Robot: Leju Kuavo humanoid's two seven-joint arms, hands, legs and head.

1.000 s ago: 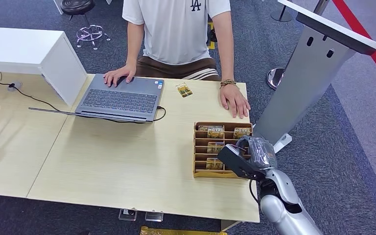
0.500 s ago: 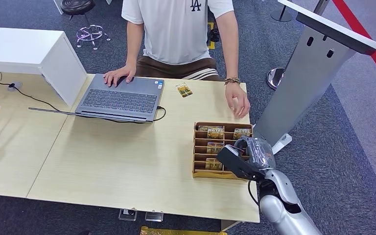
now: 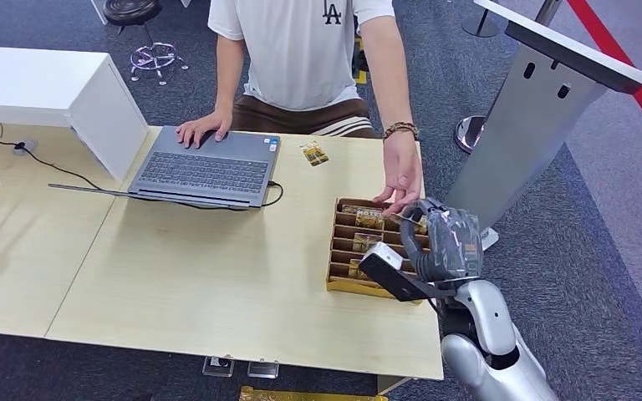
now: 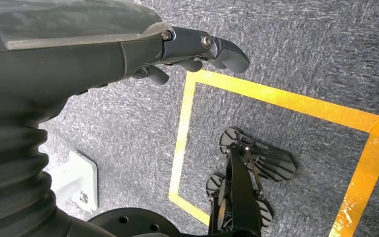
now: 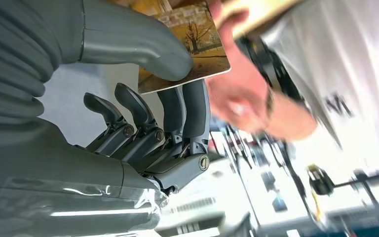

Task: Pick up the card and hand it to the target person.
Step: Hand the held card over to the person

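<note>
My right hand (image 3: 440, 241) hovers over the right side of the brown card box (image 3: 344, 286) and pinches a card (image 3: 409, 220) between thumb and fingers. In the right wrist view the card (image 5: 186, 43) shows a yellow-brown picture, with the thick thumb (image 5: 128, 37) lying across it. The person's hand (image 3: 403, 177) reaches down to the card's far edge, fingertips at or almost on it; it appears blurred (image 5: 237, 101) just beyond the card. My left hand (image 4: 195, 47) hangs over the floor holding nothing.
A person in a white T-shirt (image 3: 301, 50) sits behind the table, the other hand on a laptop (image 3: 209, 167). A loose card (image 3: 314, 153) lies beside the laptop. A white box (image 3: 58, 96) stands at the back left and a grey post (image 3: 518, 125) to the right.
My right hand has lifted the card out of the box and moved it up toward the person. The person's hand left the table and came down over the box to the card.
</note>
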